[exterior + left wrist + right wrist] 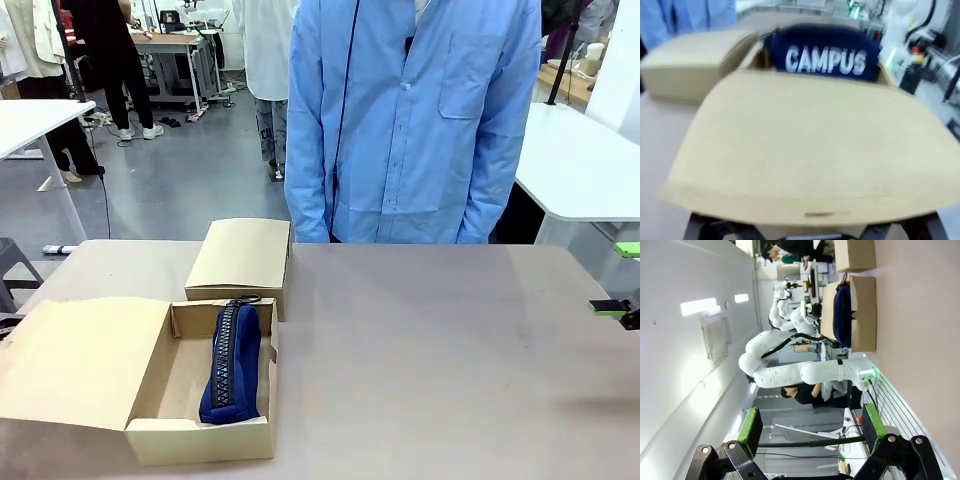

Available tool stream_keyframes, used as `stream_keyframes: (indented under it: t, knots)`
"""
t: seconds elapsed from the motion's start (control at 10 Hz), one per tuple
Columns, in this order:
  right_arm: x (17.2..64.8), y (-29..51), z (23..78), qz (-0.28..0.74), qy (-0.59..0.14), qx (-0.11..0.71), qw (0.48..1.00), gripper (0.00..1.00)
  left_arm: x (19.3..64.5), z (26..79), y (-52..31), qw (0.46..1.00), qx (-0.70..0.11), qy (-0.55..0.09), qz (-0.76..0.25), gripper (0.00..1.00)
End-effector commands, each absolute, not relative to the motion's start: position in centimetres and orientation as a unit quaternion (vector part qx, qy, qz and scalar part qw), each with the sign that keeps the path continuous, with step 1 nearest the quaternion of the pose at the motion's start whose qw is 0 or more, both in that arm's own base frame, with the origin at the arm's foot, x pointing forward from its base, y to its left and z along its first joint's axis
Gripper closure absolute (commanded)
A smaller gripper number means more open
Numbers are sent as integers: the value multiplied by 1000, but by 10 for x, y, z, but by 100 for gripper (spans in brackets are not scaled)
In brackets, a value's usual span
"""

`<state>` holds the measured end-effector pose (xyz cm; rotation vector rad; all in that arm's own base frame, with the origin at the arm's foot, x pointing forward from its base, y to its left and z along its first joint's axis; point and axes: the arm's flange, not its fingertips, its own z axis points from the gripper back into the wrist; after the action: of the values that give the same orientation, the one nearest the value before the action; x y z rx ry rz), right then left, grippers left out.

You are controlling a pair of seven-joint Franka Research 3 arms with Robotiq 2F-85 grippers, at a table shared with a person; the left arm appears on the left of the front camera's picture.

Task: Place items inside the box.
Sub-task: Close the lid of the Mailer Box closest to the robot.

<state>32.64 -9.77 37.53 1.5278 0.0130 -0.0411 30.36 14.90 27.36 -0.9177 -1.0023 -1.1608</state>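
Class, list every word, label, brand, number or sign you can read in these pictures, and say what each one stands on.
"CAMPUS": white capital letters on the side of the long navy zip pencil case, which lies in the open shallow brown cardboard box.
Nothing readable on the closed brown cardboard box behind it.
Background equipment in the wrist views: any markings are too small or blurred to read.

Grey floor [180, 170] — white tables [585, 165]
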Motion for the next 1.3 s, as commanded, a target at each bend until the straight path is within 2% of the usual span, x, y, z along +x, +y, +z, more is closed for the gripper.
stream_keyframes:
  t: [0.0,0.2,0.4,0.7,0.9,1.0,1.1,1.2]
  knots:
    - [324,-100,380,-18,16,689,725,0,298,289,148,587,-454,-486,-461,0]
    - [324,-100,380,-18,16,689,725,0,289,316,124,550,-482,-521,-439,0]
    - [324,-100,380,-18,16,689,725,0,287,330,78,543,-474,-532,-444,0]
    - [324,-100,380,-18,16,689,725,0,277,335,-10,565,-430,-535,-457,0]
    - [324,-100,380,-18,16,689,725,0,271,330,-40,572,-441,-548,-422,0]
    - [324,-100,380,-18,16,689,725,0,267,332,-36,591,-447,-530,-412,0]
    - [324,-100,380,-18,16,689,725,0,380,333,34,562,-441,-538,-448,0]
    - [324,-100,380,-18,16,689,725,0,380,333,34,562,-441,-538,-448,0]
